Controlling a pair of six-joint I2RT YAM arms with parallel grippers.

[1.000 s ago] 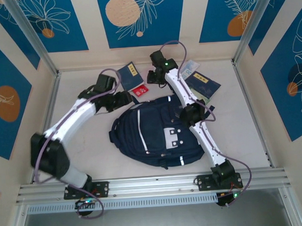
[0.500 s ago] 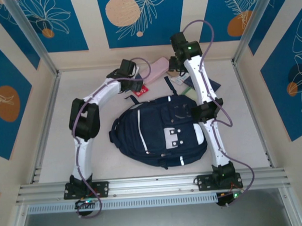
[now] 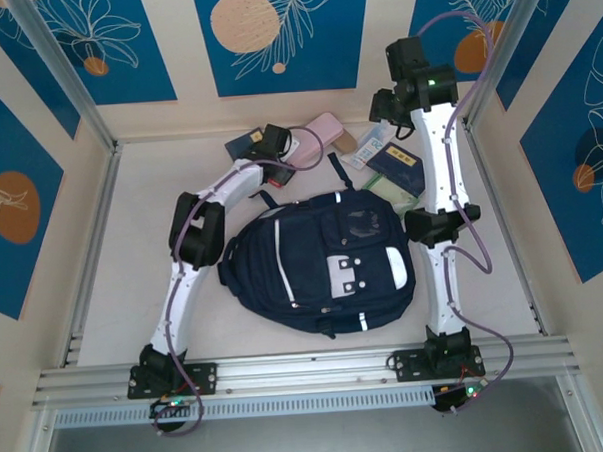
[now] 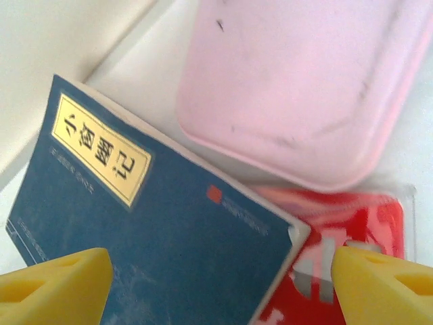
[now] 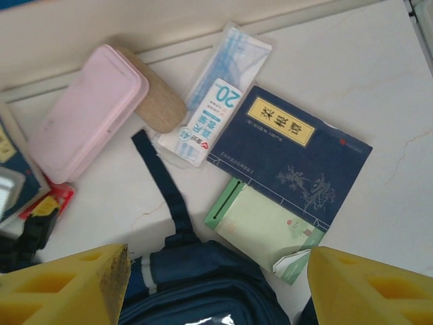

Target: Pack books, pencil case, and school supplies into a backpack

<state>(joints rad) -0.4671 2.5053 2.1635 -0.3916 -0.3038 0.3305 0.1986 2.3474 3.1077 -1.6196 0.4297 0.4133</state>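
The backpack (image 3: 318,265) lies on the table (image 3: 133,253); the pencil case (image 5: 88,112), packet (image 5: 216,91) and books (image 5: 291,149) wait at its 12 o'clock. The left tool (image 4: 218,284), jaws apart, hovers over a navy book (image 4: 155,230), probably to grasp it. The right tool (image 5: 218,284), also apart, hangs higher.

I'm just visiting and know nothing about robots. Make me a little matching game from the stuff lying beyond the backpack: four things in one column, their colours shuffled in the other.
Things:
1. pencil case
2. packet
3. book next to the packet
4. booklet

Colours:
a. pale green
b. navy with a yellow label
c. pale pink
d. white and light blue

Pairs: 1-c, 2-d, 3-b, 4-a
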